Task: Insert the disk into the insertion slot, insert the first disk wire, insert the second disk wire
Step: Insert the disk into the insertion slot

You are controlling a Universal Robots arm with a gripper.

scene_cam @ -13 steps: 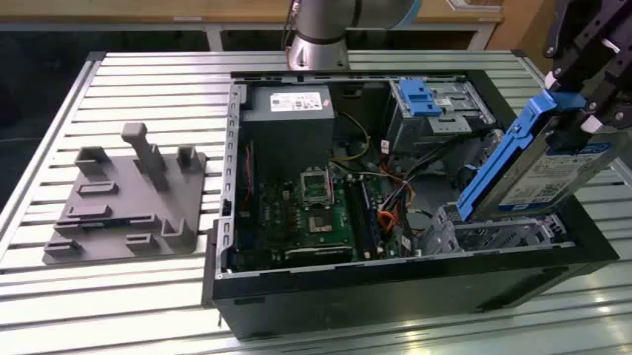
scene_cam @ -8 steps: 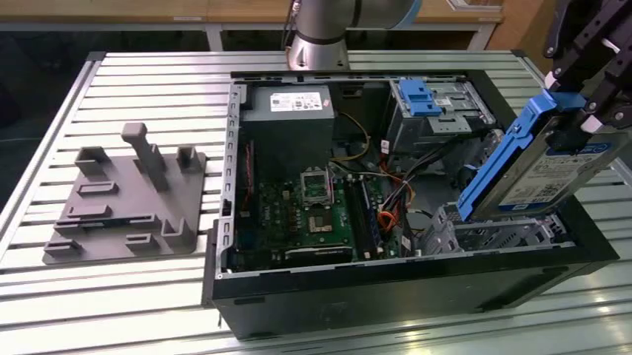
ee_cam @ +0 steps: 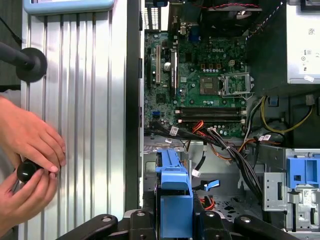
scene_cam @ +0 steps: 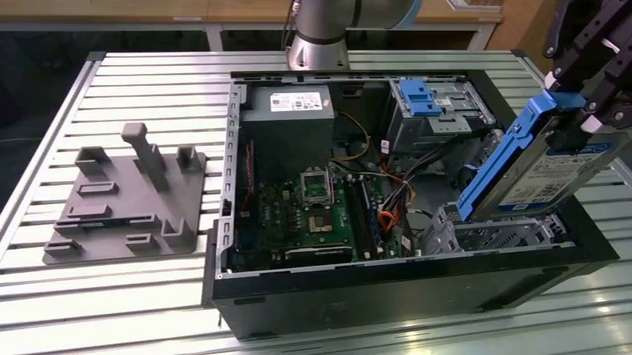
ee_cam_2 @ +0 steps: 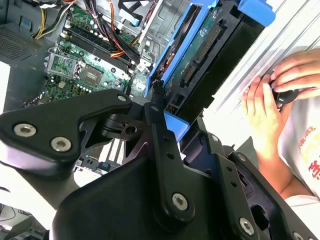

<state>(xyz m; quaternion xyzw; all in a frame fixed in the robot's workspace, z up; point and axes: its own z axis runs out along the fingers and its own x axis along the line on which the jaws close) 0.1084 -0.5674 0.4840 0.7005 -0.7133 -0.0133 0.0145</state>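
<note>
Gripper linkage sits closest to both wrist cameras, its fingers closed on the blue carrier end of the disk.

Key relation: the disk hangs directly over the insertion slot. Its long axis stands steeply tilted, the lower end pointing down at the slot mouth and the upper end leaning away from the slot with the gripper. From the gripper, the slot lies along that axis, below. Whether the lower edge touches the slot's sheet metal cannot be told. Judged state: the disk is not yet seated, and neither wire step shows as done.

Count:
- disk: one, held.
- insertion slot: one, with no drive in it.
- gripper: one.
- taller bay with blue latch: one, well apart from the slot, across the case interior.
- cable bundle: one, beside the slot; which strands are the disk wires cannot be told.
- person's hands: two, one hand and a second hand, together around a black knob, outside the case wall, apart from the slot.
</note>
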